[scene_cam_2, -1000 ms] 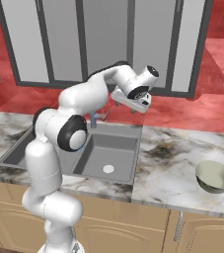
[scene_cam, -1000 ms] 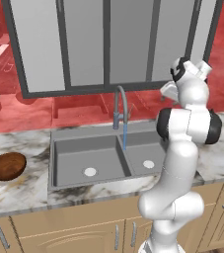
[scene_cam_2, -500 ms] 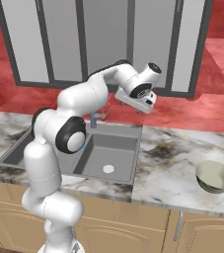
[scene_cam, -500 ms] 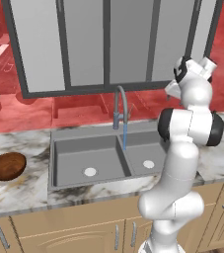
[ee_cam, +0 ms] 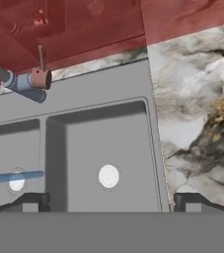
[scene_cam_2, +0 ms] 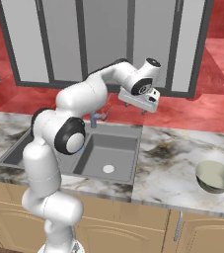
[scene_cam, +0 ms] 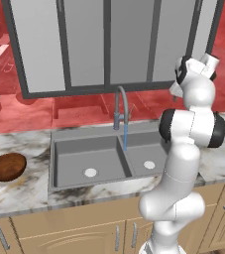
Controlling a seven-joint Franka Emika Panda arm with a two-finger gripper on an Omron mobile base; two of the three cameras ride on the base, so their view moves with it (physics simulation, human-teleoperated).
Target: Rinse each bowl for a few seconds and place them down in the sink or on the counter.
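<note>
The counter (scene_cam: pixel 29 191) of veined white marble runs on both sides of the sink (scene_cam: pixel 101 158), above light wooden cabinets (scene_cam_2: pixel 133 222). The sink is a wide grey double basin, with a white round drain (scene_cam: pixel 90 172) in the basin farther from the arm's base and another in the nearer one. A tall curved grey faucet (scene_cam: pixel 121 106) rises from the back edge of the sink, between the two basins, and a thin blue stream of water (scene_cam: pixel 125 136) falls from its spout into the sink. The arm (scene_cam_2: pixel 69 133) rises in front of the sink and bends over it. The gripper (scene_cam_2: pixel 139 100) hangs high above the sink's right edge, just right of the faucet, with its jaws spread wide and nothing between them; in the hand view its dark fingertips (ee_cam: pixel 32 202) frame the right basin. The brown bowl (scene_cam: pixel 6 166) sits on the counter well left of the sink, and the pale bowl (scene_cam_2: pixel 215 176) sits on the counter well right of the sink.
</note>
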